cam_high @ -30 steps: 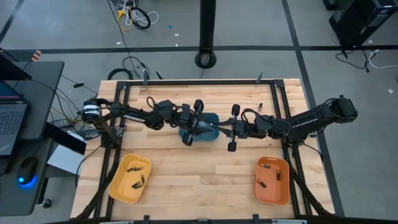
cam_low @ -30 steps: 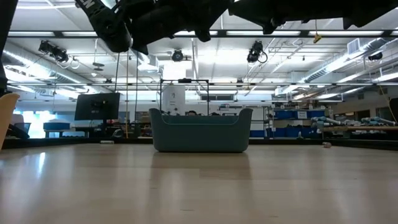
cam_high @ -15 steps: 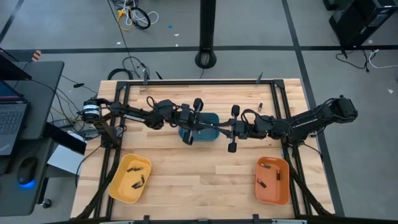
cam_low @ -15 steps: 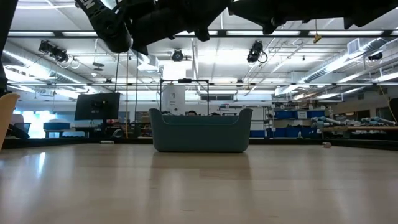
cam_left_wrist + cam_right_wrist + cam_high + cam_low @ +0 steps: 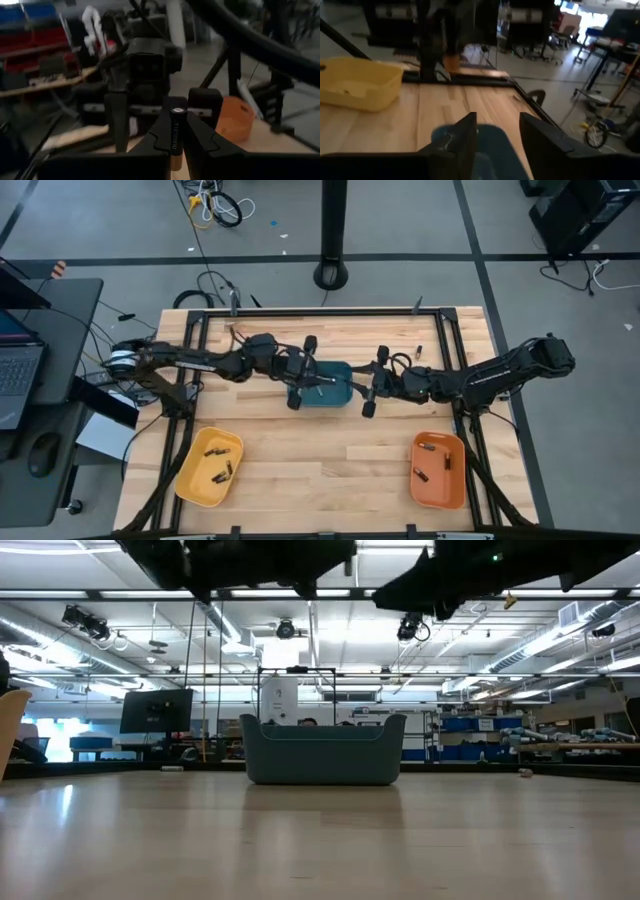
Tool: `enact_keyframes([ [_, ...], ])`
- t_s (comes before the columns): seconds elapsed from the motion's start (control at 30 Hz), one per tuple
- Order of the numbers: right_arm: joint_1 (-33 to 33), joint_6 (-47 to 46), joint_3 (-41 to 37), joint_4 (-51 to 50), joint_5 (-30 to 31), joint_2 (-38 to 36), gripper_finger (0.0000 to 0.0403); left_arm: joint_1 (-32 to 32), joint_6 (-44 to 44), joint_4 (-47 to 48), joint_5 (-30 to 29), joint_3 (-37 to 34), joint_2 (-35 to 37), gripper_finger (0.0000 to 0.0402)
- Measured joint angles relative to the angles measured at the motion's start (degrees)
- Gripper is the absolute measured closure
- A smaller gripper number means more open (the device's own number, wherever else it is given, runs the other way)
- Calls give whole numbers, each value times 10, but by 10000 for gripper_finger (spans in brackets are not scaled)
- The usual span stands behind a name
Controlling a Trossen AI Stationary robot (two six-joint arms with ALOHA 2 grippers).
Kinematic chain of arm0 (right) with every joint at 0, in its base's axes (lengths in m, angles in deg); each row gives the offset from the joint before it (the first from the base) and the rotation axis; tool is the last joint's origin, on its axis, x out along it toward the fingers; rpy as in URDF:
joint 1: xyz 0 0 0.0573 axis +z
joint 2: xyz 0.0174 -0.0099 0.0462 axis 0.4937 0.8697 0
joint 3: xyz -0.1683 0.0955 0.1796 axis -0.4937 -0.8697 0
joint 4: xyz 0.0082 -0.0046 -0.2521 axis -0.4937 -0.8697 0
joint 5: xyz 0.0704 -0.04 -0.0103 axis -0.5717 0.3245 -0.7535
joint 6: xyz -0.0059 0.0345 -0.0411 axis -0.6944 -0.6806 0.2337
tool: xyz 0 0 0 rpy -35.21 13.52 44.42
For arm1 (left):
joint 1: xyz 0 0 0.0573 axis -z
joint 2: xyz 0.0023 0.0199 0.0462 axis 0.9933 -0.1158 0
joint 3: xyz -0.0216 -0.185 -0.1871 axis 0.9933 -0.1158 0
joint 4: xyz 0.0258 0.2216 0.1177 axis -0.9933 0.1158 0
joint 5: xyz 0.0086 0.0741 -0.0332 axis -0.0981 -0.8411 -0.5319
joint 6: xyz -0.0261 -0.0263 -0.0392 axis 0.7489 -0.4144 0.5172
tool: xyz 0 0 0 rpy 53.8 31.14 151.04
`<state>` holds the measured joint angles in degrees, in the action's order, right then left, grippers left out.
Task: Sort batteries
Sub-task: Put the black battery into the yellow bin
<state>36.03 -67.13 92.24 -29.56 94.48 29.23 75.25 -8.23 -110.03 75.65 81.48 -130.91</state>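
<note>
Change since earlier frames: both arms pulled slightly toward frame top; left gripper (image 5: 300, 372), previously wider, now clamped on a battery (image 5: 177, 131); right gripper (image 5: 372, 381), previously narrow, now spread with nothing between its fingers (image 5: 466, 131).
Left wrist view only: held battery upright, silvery cap up, pinched between dark pads; orange tray (image 5: 236, 118) behind.
High view only: teal bin (image 5: 328, 384) at centre, grippers at either side; yellow tray (image 5: 208, 466) lower left and orange tray (image 5: 438, 469) lower right, each holding several small batteries (image 5: 217, 475).
Low view: bin seen side-on (image 5: 322, 749), contents hidden by its wall; arms cut off at top edge.
Held battery too small to find from above
</note>
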Motion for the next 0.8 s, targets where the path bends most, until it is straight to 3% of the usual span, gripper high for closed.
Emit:
enact_keyframes([
  [0.17,-1,-15,0,-51,6,0,227,11,-37,212,-73,0,86,374],
  [0.37,-13,-55,0,-118,4,0,272,79,-18,452,-205,0,177,374],
  [0.63,-25,-38,0,-146,-16,0,386,207,183,690,-274,0,215,374],
  [0.8,-35,-23,0,-145,-29,0,380,301,377,796,-309,0,212,374],
])
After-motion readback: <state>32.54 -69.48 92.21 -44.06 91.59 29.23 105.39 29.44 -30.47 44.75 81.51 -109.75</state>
